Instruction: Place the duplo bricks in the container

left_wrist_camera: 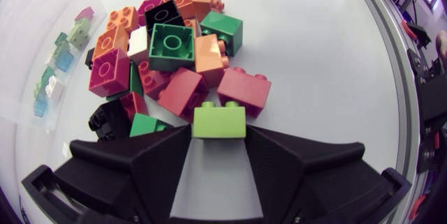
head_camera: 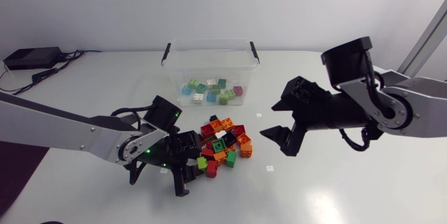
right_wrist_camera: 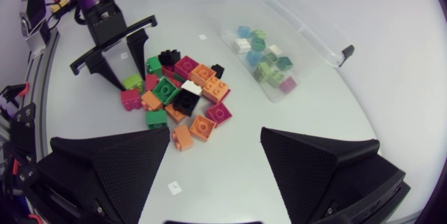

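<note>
Duplo bricks: loose heap near the centre of the table. Colours are red, orange, green, black and white, with some bricks lying on others. The clear container, lid off, stands at 12 o'clock from the heap and apart from it. A smaller lot of pale bricks (blue, green, white, one purple) lies on its floor.

Left arm enters from 9 o'clock. The left gripper is down at table level on the heap's 8 o'clock edge. In the left wrist view a lime brick sits right at the fingertips just beyond the half-open jaws, which are not pinching it. Just ahead of it, touching, lies a red brick at the heap's edge.

Right arm enters from 3 o'clock. The right gripper hangs above the table at 3 o'clock from the heap, clear of it and pointed toward it. Its jaws are spread wide with nothing between them. The right wrist view shows the heap and the container well ahead of its fingers.
</note>
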Controlling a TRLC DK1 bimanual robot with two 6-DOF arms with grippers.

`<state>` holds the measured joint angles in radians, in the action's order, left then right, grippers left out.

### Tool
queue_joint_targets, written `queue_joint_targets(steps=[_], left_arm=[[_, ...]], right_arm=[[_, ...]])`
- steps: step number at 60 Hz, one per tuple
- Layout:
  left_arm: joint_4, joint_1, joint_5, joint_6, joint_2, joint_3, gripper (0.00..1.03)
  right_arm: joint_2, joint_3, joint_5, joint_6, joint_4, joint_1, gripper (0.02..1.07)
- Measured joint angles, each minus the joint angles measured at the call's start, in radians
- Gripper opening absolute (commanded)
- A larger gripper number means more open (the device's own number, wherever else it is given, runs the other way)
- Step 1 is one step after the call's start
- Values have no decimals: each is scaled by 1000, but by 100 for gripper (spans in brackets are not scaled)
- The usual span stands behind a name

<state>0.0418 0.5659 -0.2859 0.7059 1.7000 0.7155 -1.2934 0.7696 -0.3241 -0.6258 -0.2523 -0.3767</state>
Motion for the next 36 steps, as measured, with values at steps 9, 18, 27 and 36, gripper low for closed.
queue_joint_targets(steps=[9,18,27,36], left_arm=[[-3,7,0,0,-2,0,32],[-3,13,-5,0,-10,-2,32],[-2,13,-15,1,-60,-19,32],[34,-1,-20,5,-130,-44,32]], right_arm=[[-48,-26,-18,-51,-19,-30,96],[-101,-39,-21,-85,-29,-58,96],[-154,-45,-28,-118,-29,-67,96],[-229,-45,-40,-154,-25,-67,96]])
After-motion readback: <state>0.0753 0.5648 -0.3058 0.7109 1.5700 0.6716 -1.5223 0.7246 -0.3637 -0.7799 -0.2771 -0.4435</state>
